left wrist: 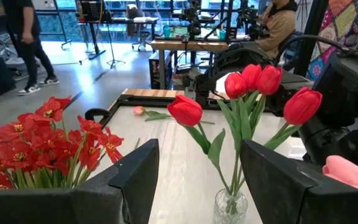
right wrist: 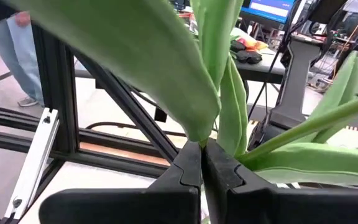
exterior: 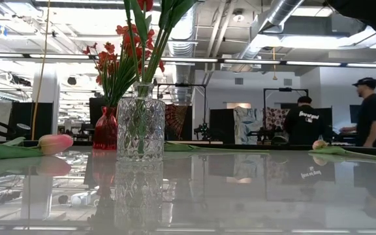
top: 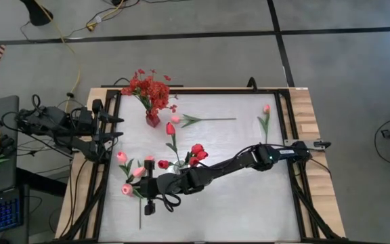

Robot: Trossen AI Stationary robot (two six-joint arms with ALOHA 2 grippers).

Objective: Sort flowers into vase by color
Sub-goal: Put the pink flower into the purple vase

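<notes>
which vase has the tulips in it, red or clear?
The clear glass vase: red tulips stand in it. The small red vase holds a bushy red spray.

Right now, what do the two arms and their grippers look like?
Both arms are dark, nearly black, with jointed segments. The left arm carries loose black cables at its base; the left gripper has two broad, flat matte-black fingers. The right arm has a pale plate near its base, and the right gripper has black, angular fingers.
</notes>
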